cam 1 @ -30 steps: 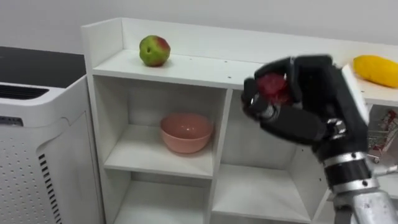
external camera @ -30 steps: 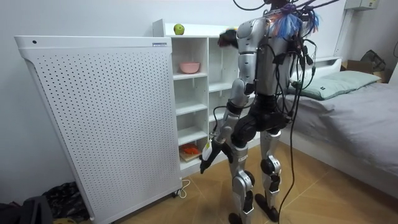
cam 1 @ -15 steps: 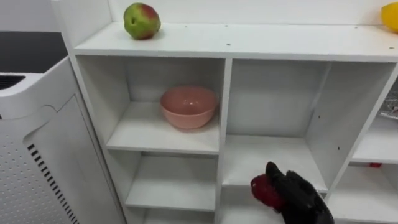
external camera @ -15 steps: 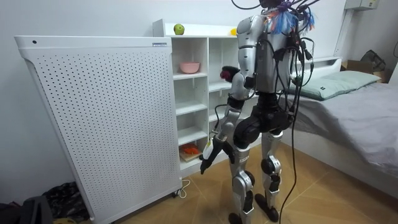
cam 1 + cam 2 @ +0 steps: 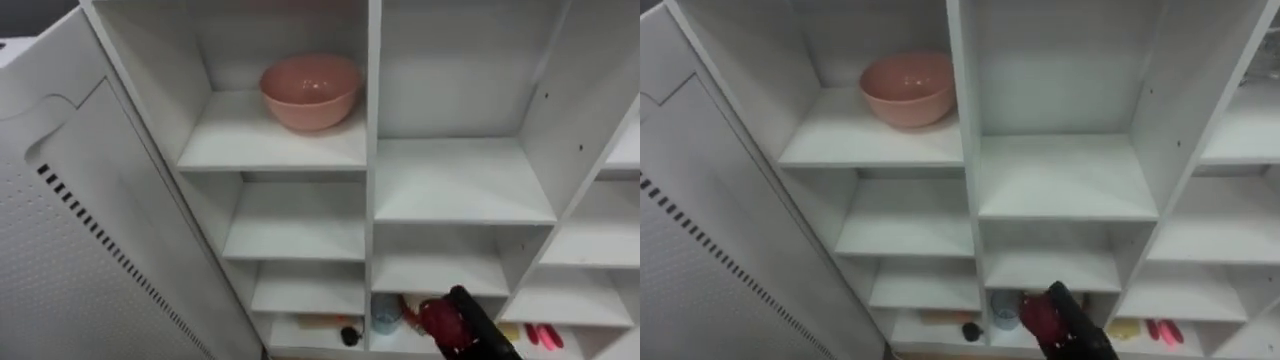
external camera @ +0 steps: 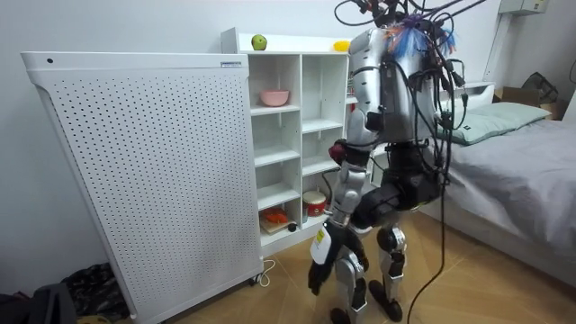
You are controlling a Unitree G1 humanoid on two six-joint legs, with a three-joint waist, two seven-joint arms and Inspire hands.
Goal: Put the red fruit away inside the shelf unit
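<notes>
Bowl (image 5: pixel 311 90) on upper-left shelf of closet (image 5: pixel 372 130); panel (image 5: pixel 70 250) left of closet.

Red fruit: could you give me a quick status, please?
Right hand shut on red fruit, low before white shelves. Left hand hangs at side. Pink bowl shelved above, clear of path.

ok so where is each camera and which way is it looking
Left eye view: on the robot's head, looking down into the white closet; its right hand holding a red fruit shows at the bottom.
Right eye view: same head, just beside, same scene.
Room view: stands off in the room, facing closet and whole robot, left hand hanging.
All three share the pink bowl.
</notes>
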